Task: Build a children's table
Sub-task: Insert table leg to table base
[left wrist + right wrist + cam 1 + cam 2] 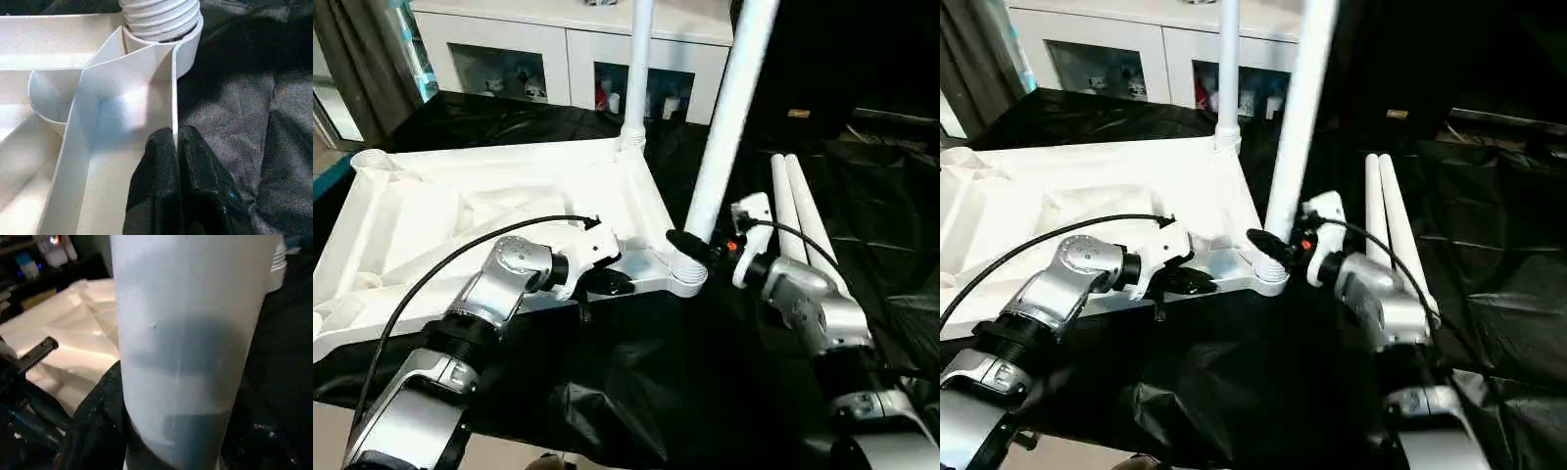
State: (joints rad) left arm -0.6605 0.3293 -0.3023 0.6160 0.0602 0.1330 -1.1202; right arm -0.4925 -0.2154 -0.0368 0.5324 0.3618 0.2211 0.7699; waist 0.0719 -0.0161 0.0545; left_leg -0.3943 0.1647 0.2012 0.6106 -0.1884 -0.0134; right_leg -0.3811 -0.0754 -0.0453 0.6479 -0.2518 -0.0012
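Note:
The white tabletop (460, 211) lies upside down on black cloth, ribs facing up. One leg (637, 69) stands upright in its far right corner socket. A second leg (729, 117) rises at a slight tilt from the near right corner socket (687, 277); its ribbed end (161, 17) sits in that socket. My right gripper (693, 247) is shut around this leg (190, 342) just above the socket. My left gripper (175, 137) is shut on the tabletop's thin rim wall (173, 93), close beside the same corner. Two more legs (803, 215) lie side by side on the cloth to the right.
A white cabinet (568, 44) with glass doors stands behind the work surface. Black cloth (636, 392) covers the surface and hangs in folds over its near edge. A cable (440, 269) loops over my left forearm.

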